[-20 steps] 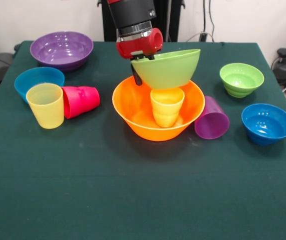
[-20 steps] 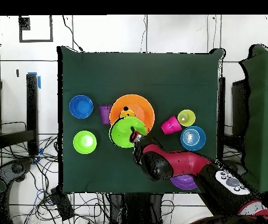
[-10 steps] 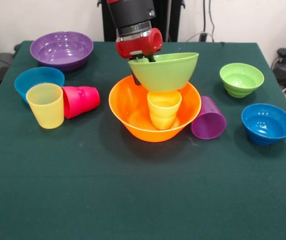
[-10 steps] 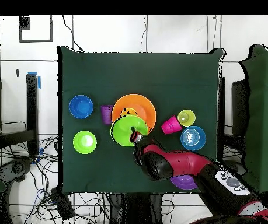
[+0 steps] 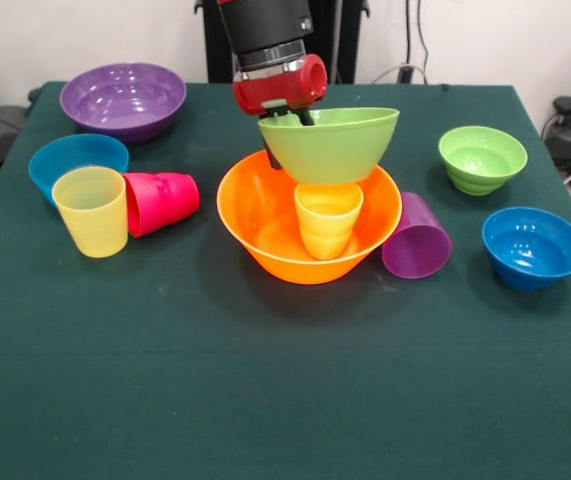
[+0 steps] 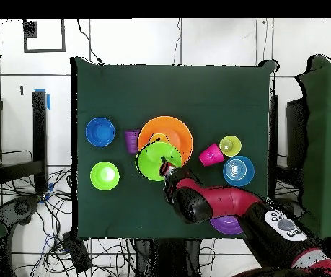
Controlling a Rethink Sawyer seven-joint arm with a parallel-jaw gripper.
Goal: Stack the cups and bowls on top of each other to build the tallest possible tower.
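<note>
The jaws grip the large lime green bowl by its rim. It rests level on the yellow-orange cup standing in the large orange bowl. The purple cup lies at that bowl's 3 o'clock.

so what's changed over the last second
The large green bowl, held at its rim by the tool, levelled out from a tilt and now sits on the yellow-orange cup. The orange bowl slid slightly toward the pink cup, and the purple cup with it. Everything else stayed put.
</note>
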